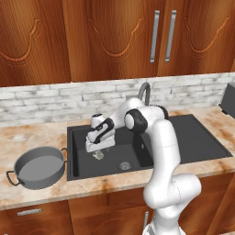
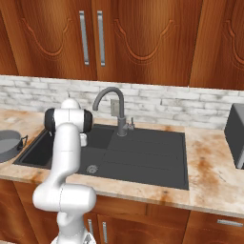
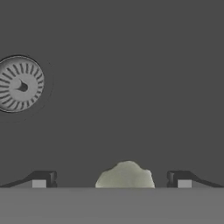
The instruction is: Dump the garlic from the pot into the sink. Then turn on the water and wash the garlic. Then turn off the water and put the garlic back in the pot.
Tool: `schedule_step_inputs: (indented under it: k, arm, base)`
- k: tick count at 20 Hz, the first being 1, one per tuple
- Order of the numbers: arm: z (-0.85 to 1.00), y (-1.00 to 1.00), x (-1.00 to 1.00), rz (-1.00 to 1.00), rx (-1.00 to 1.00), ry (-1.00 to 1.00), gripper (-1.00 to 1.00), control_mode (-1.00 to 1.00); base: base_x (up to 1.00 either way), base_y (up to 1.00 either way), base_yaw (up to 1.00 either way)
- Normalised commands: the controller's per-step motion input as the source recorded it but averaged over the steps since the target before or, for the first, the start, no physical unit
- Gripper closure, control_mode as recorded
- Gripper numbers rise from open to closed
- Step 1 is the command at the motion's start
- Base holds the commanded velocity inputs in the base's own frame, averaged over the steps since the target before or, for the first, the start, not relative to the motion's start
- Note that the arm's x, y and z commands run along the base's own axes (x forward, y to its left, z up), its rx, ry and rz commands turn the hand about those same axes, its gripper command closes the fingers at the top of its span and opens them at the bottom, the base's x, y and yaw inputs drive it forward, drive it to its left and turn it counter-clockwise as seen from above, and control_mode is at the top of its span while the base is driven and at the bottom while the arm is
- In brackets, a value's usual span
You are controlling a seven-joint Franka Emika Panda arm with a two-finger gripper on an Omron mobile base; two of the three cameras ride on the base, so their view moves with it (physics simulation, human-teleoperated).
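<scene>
Now your gripper [image 3: 111, 179] hangs wide open astride the garlic [image 3: 125, 175] on the sink [image 1: 193, 137] floor: light, lumpy, firm, so pinch its widest middle.

Before me, a row of reddish-brown wooden upper cabinets [image 1: 114, 36] with carved arch panels and long vertical metal handles [image 1: 163, 36] hangs above a backsplash of whitish-grey brick [image 1: 55, 98]. My view takes in a mottled beige and orange stone counter [image 2: 212, 167] running wall to wall, with matching wooden lower cabinets [image 1: 41, 218] and a small metal pull [image 1: 29, 212] beneath. A dark grey boxy appliance [image 2: 236, 136] stands on the counter at the far right, under even light.
</scene>
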Motion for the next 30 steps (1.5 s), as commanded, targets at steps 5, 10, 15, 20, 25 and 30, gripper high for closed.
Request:
schedule_step_inputs:
  k: [5, 10, 15, 20, 25, 30]
  arm:
    - [-0.28, 0.15, 0.10, 0.00, -0.03, 0.00, -1.00, -1.00]
    - [-0.20, 0.02, 0.15, 0.01, 0.00, 0.00, -1.00, -1.00]
    - [-0.11, 0.00, 0.13, 0.03, 0.00, -0.03, -1.00, -1.00]
    - [-0.23, 0.00, 0.00, 0.01, 0.00, -0.03, -1.00, -1.00]
    - [-0.50, 0.01, -0.10, 0.00, 0.00, 0.00, -1.00, -1.00]
    - [-0.57, 0.13, -0.02, 0.00, -0.01, 0.00, 1.00, -1.00]
  base:
    - [0.00, 0.00, 0.00]
    - [0.00, 0.00, 0.00]
    - [0.00, 0.00, 0.00]
    - [0.00, 0.00, 0.00]
    - [0.00, 0.00, 0.00]
    - [0.00, 0.00, 0.00]
